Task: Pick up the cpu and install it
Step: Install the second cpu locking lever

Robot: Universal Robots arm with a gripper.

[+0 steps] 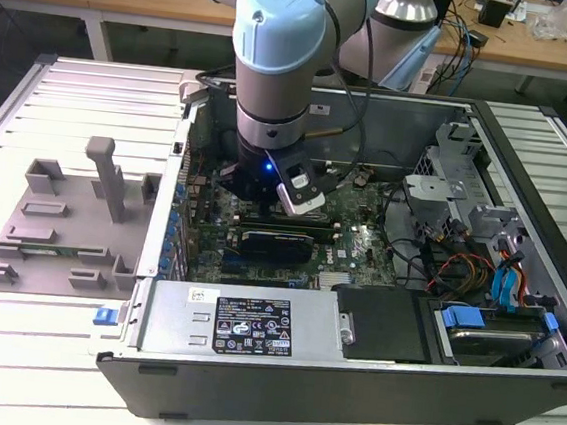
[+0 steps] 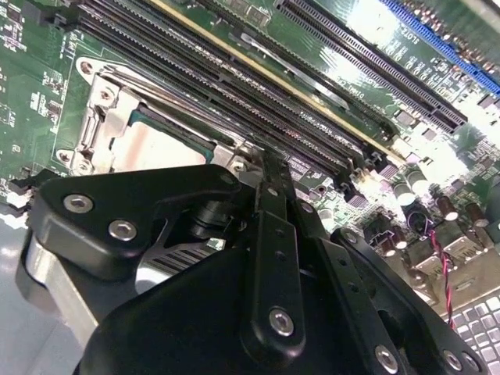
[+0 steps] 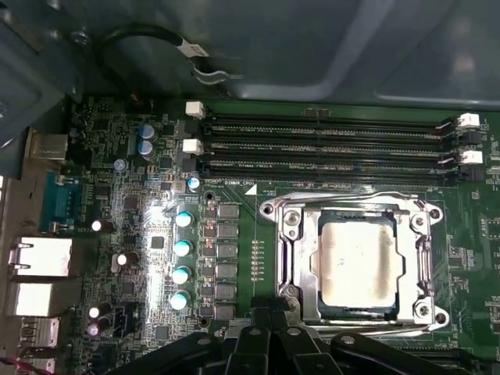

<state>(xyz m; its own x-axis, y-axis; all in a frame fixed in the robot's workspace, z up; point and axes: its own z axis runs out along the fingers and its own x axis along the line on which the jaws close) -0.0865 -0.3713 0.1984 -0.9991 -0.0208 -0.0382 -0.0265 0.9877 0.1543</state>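
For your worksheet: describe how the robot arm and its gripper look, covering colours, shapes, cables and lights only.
The arm is built of thick silver-grey cylinders with pale blue round caps at the joints. A black cable runs down beside it, and a small blue light glows at the black wrist section. In both wrist views the gripper is matte black, made of flat linkage bars joined by round silver screws.

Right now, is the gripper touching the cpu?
No. In the first wrist view the cpu lies in its socket; the gripper reaches only the socket frame's corner, short of the cpu.
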